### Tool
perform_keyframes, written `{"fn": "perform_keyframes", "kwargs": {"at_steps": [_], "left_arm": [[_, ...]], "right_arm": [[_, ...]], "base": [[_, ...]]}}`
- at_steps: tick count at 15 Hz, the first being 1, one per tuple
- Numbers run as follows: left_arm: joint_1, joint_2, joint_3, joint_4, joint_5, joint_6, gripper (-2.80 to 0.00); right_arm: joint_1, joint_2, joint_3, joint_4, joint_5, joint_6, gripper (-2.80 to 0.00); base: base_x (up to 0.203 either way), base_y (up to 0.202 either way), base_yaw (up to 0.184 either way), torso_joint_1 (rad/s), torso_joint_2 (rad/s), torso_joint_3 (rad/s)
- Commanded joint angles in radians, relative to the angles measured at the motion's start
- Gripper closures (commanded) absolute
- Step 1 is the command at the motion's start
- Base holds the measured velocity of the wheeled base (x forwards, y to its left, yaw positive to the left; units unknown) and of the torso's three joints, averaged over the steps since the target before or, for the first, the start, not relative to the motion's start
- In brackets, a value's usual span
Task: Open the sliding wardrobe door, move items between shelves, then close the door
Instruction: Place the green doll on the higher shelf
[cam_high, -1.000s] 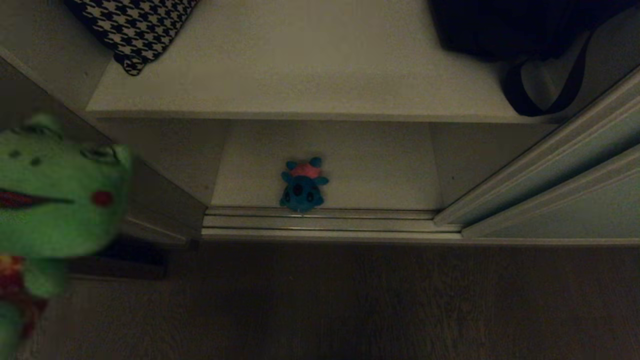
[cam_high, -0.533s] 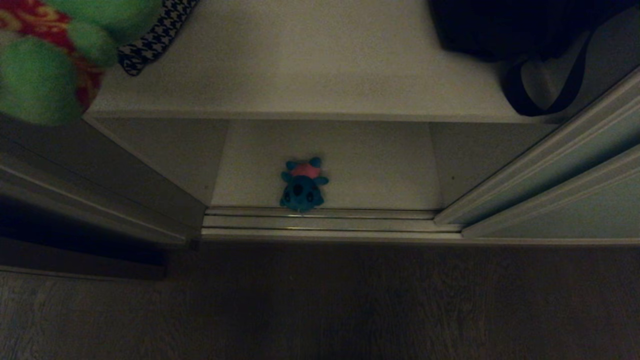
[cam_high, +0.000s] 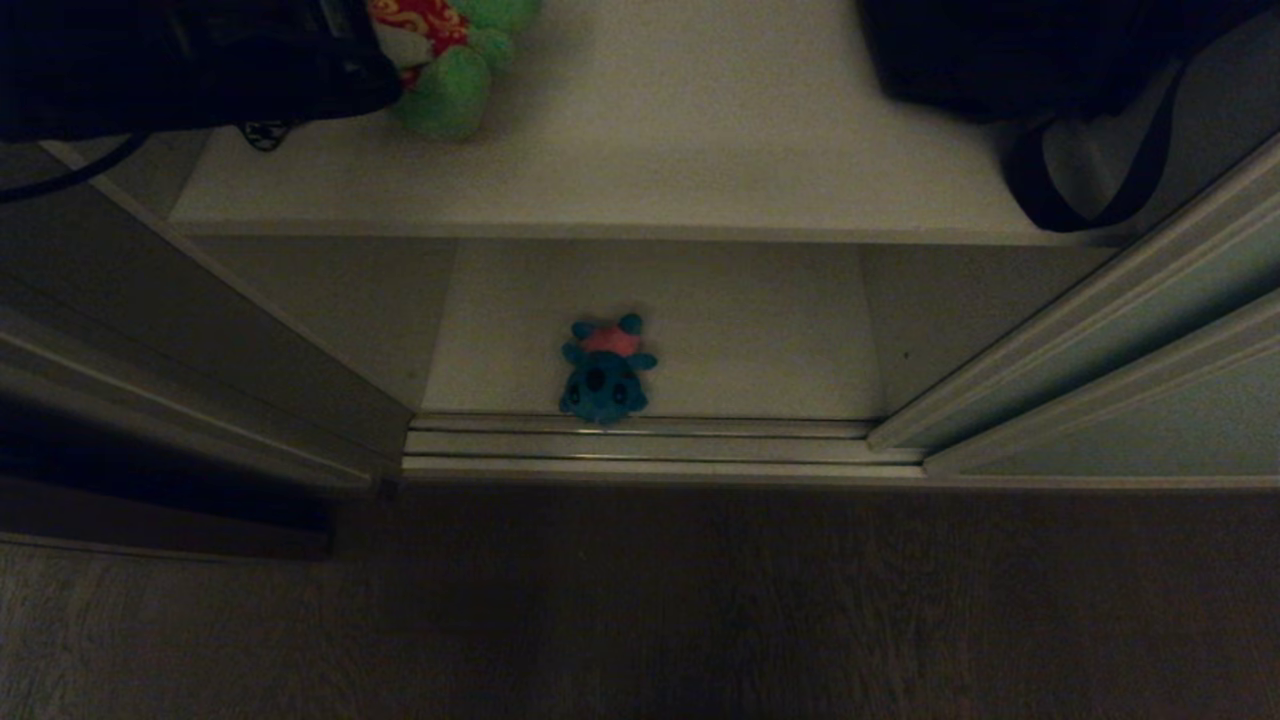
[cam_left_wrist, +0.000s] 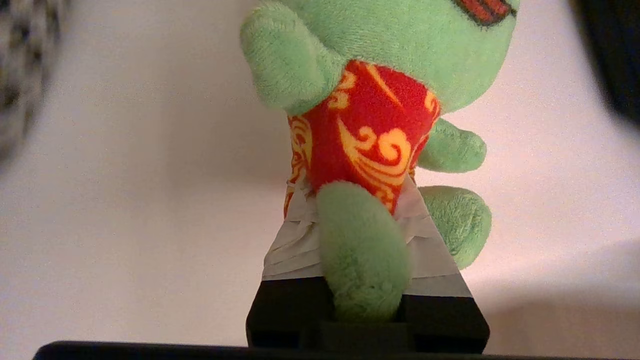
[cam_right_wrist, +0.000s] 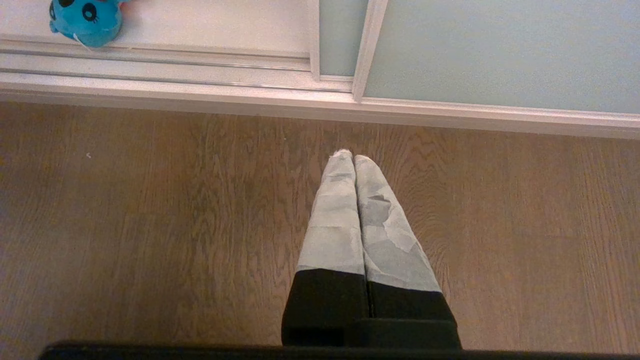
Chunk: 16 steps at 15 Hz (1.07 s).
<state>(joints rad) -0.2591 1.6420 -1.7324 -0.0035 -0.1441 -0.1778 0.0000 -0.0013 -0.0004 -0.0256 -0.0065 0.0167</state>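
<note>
A green frog (cam_left_wrist: 380, 75) with a red patterned belly hangs low over the upper white shelf (cam_high: 700, 150), and I cannot tell whether it touches the board. My left gripper (cam_left_wrist: 355, 192) is shut on its body, one leg dangling between the taped fingers. In the head view that gripper (cam_high: 400, 40) reaches in from the top left with the frog (cam_high: 450, 80). The blue plush (cam_high: 605, 370) lies on the lower shelf (cam_high: 760, 330), close behind the rails. The sliding wardrobe door (cam_high: 1150, 330) stands pushed to the right. My right gripper (cam_right_wrist: 352, 157) hangs shut over the floor, holding nothing.
A black strapped bag (cam_high: 1000, 50) fills the upper shelf's right end. The houndstooth cushion (cam_left_wrist: 20, 65) lies left of the frog, mostly hidden by my arm in the head view. Silvery rails (cam_high: 650, 445) run along the wardrobe's front. Wooden floor (cam_right_wrist: 150, 225) lies before it.
My left arm has carried the frog from the lower left of the head view up and rightwards, over the upper shelf. The arm now covers the cushion. The blue plush and the right arm kept still.
</note>
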Motion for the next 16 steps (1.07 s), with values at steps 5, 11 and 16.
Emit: {"fn": "perform_keyframes", "kwargs": {"at_steps": [5,11,16], "left_arm": [[-0.012,0.255,-0.208,-0.148,0.117,-0.037,0.00],[-0.012,0.264,-0.207,-0.158,0.127,-0.038,0.00],[-0.012,0.163,-0.200,-0.084,0.118,-0.047,0.00]], "right_arm": [[0.000,0.001,-0.001,0.000,-0.001,0.000,0.00],[0.000,0.001,0.000,0.000,0.000,0.000,0.00],[0.000,0.001,-0.001,0.000,0.000,0.000,0.00]], "base": [[0.000,0.000,0.000,0.000,0.00,0.000],[0.000,0.000,0.000,0.000,0.00,0.000],[0.000,0.000,0.000,0.000,0.00,0.000]]}}
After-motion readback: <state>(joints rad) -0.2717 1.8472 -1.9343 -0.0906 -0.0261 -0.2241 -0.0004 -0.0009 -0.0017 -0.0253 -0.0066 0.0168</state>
